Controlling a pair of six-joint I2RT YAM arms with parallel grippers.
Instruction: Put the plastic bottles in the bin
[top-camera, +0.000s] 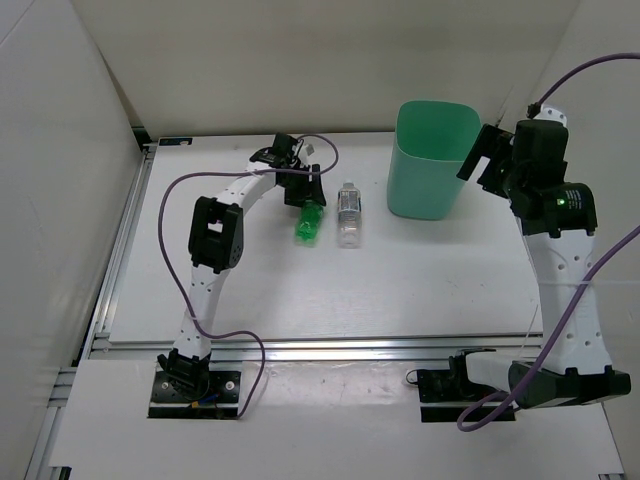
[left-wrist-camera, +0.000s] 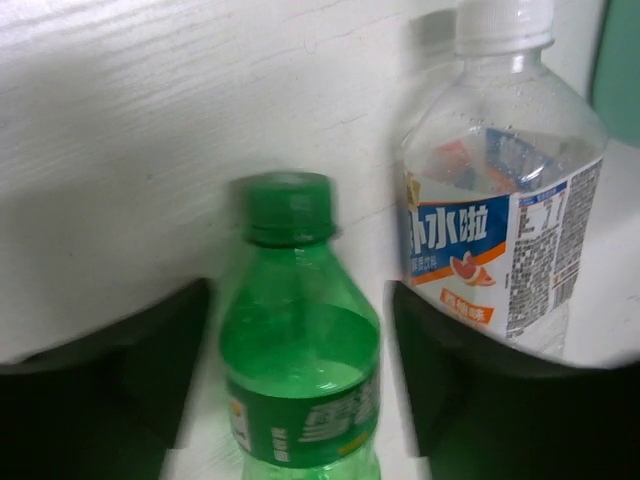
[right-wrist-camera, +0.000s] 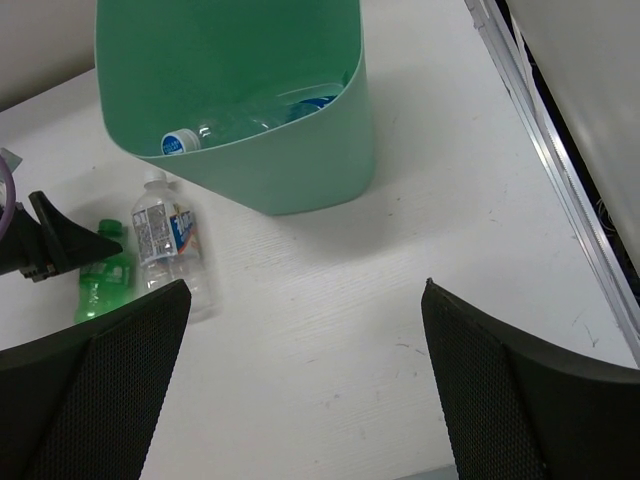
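Mint-green bin (top-camera: 432, 160), one blue-capped bottle (right-wrist-camera: 181, 142) showing inside. Well left of the bin, left gripper (left-wrist-camera: 298, 295) open astride the green bottle (top-camera: 307, 225), clasping nothing; lies lengthwise between the jaws, cap away. Just right of the bin, right gripper (right-wrist-camera: 305, 295) agape, empty.

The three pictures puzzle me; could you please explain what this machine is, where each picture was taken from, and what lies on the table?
Two robot arms stand at a white table. One picture looks down from above; the others come from a camera on each wrist. The left gripper, open, straddles a green bottle lying beside a blue-labelled bottle. The right gripper hangs open and empty near the mint-green bin, with at least one clear bottle lying inside.
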